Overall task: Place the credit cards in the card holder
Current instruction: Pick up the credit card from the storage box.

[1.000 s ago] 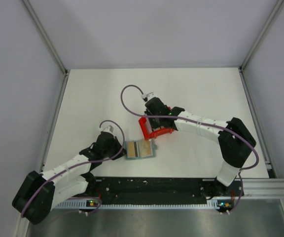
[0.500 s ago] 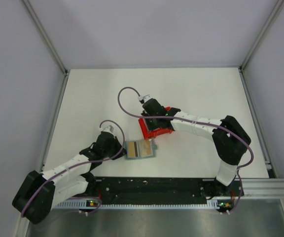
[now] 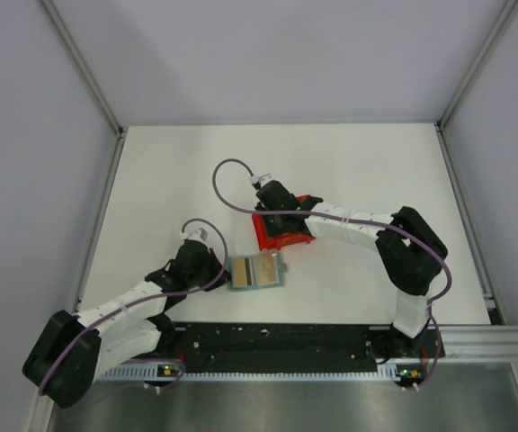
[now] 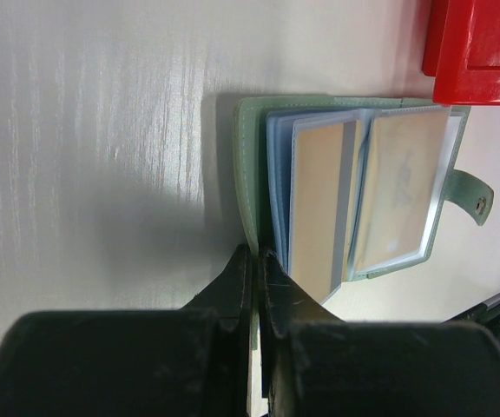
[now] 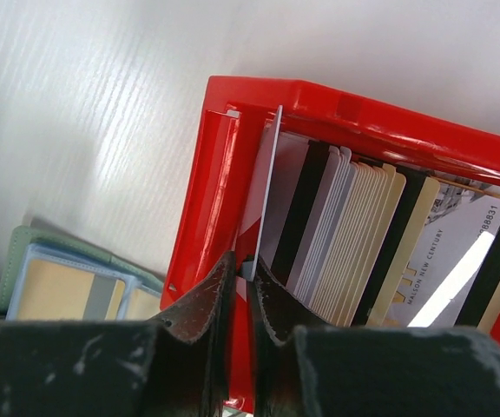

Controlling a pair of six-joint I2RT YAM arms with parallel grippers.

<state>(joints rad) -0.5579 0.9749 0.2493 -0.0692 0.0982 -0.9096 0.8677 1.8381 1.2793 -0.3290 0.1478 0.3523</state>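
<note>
The grey-green card holder lies open on the table, light blue sleeves up, with tan cards in them. My left gripper is shut on the holder's left cover edge; from above the gripper is at the holder's left side. My right gripper is inside the red bin, shut on a whitish card standing at the left end of a stack of credit cards. From above the right gripper is over the bin.
The red bin stands just up and right of the holder, nearly touching it. The holder's strap with a snap sticks out toward the bin side. The black base rail runs along the near edge. Grey walls enclose the table.
My right arm has shifted a little left over the red bin, the wrist swinging with it. The left arm and the holder have not moved.
</note>
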